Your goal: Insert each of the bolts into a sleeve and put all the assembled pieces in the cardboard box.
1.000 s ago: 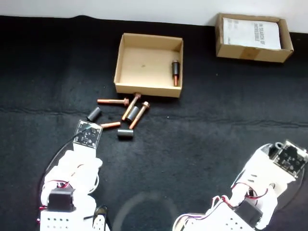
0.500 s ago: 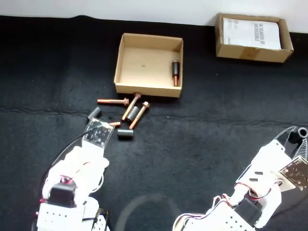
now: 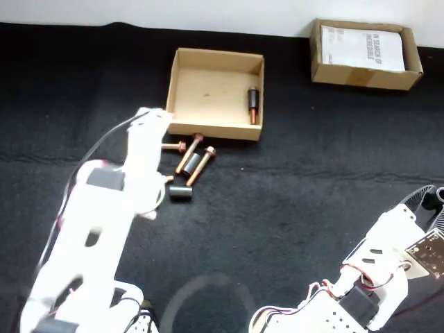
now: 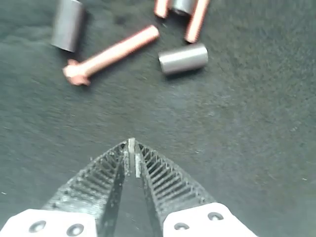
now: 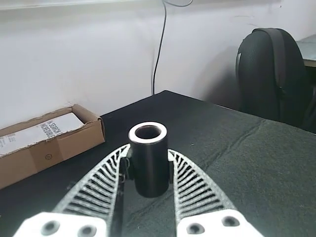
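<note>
1. The left gripper [image 4: 132, 148] is shut tight and holds nothing. It hangs over the table [image 3: 277, 208] just near of the loose parts. The right gripper [image 5: 148, 152] is clamped on an upright sleeve [image 5: 148, 170] at the near right.
2. The step in hand looks to be pairing a bolt with that held sleeve. One assembled piece [image 3: 253, 104] lies in the box [image 3: 171, 90] by its right wall. Loose bolts and sleeves lie just near of the box.
3. Next, the left gripper would need to open, take a bolt [image 4: 111, 54] by its shank, and carry it to the sleeve's bore.
4. The left wrist view gives the closed fingers and that bolt's head. In the high view the left arm lies across part of the pile.
</note>
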Controlling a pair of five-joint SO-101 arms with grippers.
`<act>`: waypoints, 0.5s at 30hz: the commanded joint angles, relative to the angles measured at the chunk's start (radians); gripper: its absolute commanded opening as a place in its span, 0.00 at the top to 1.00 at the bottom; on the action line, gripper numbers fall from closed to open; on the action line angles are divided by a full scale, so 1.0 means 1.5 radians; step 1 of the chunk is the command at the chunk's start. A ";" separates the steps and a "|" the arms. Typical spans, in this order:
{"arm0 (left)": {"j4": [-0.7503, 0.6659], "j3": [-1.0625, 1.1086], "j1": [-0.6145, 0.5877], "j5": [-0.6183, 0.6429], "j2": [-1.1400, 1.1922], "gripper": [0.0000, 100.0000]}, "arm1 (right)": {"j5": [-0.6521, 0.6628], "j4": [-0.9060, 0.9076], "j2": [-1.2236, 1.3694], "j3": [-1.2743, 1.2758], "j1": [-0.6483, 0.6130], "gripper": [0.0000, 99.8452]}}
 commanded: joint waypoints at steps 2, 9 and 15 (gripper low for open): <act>0.028 -0.138 0.061 0.081 0.185 0.99 | -0.011 0.022 -0.014 0.101 0.008 0.99; 0.028 -0.343 0.145 0.070 0.405 0.99 | -0.012 0.028 -0.014 0.101 0.032 0.99; 0.033 -0.545 0.145 0.025 0.598 0.99 | -0.012 0.029 -0.014 0.101 0.055 0.99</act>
